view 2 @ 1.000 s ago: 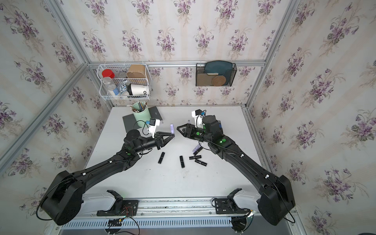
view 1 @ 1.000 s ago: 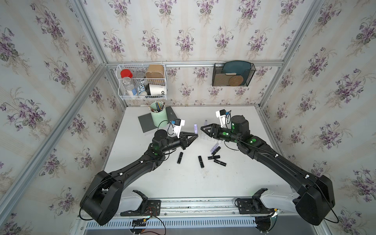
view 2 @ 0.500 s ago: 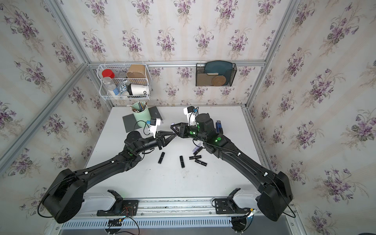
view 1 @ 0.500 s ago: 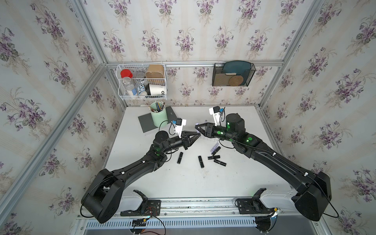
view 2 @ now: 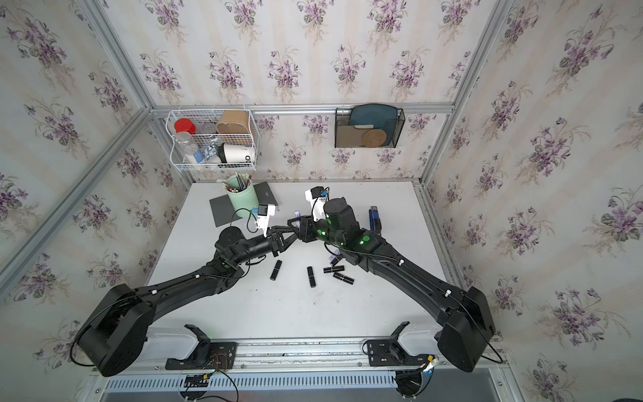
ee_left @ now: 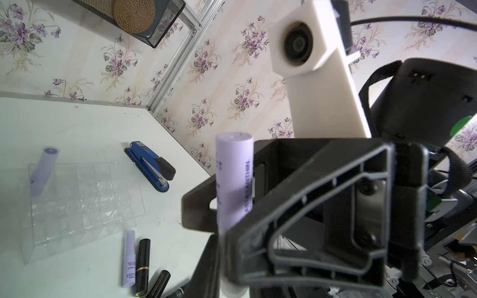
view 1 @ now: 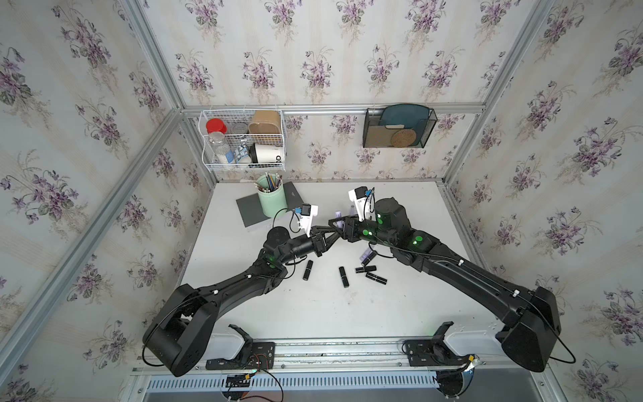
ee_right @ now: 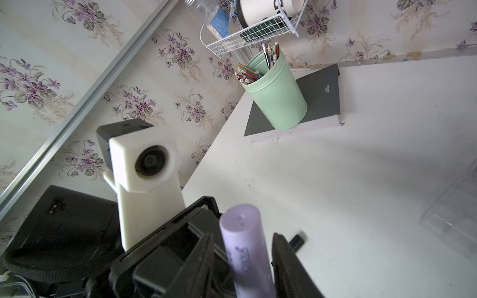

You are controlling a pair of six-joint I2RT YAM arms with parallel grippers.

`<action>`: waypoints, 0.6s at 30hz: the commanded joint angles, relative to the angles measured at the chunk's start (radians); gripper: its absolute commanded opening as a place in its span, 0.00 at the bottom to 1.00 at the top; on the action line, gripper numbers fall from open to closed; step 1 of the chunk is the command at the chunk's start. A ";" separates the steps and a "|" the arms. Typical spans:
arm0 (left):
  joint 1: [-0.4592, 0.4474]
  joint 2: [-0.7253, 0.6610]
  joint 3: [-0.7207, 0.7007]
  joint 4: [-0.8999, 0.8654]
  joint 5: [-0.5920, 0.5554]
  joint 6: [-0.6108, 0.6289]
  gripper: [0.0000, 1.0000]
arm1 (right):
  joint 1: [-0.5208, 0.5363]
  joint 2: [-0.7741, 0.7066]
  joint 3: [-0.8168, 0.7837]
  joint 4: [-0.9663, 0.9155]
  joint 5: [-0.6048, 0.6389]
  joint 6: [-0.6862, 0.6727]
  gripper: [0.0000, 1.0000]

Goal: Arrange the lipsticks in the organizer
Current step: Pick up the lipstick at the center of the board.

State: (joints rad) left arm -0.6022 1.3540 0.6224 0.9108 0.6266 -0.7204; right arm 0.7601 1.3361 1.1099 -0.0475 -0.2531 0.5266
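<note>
A white cup point(view 1: 266, 153) lying in the wire basket point(view 1: 208, 166), on the back wall toward 11 o'clock, bore dark letters reading roughly "OD". In the left wrist view, a black lipstick point(ee_left: 157, 283) carried pale lettering beginning "COCO"; the rest was unclear. Print on the lilac tube point(ee_left: 233, 180) and on the grey notebook point(ee_right: 322, 103) was unreadable.

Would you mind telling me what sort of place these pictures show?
Probably a robot test booth dressed as a home desk: purple-flowered wallpaper panels in bare aluminium framing, a mint-green pen cup on a grey notebook, and a white wire basket on the wall.
</note>
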 commanded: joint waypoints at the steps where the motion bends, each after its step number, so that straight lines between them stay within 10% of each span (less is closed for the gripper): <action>1: 0.002 -0.004 -0.005 0.093 -0.052 -0.025 0.07 | 0.004 -0.002 -0.007 0.010 -0.026 0.005 0.31; 5: 0.002 -0.008 -0.010 0.080 -0.082 -0.031 0.17 | 0.004 0.002 -0.019 0.045 -0.017 0.018 0.21; 12: 0.081 -0.110 -0.017 -0.190 -0.007 -0.123 0.66 | 0.004 0.009 -0.025 0.060 0.040 -0.059 0.14; 18: 0.283 -0.253 0.102 -0.718 0.155 -0.069 0.62 | 0.072 -0.019 -0.081 0.041 0.216 -0.348 0.13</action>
State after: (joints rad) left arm -0.3573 1.1301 0.6758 0.4973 0.6918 -0.8318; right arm 0.7944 1.3285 1.0519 0.0025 -0.1562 0.3679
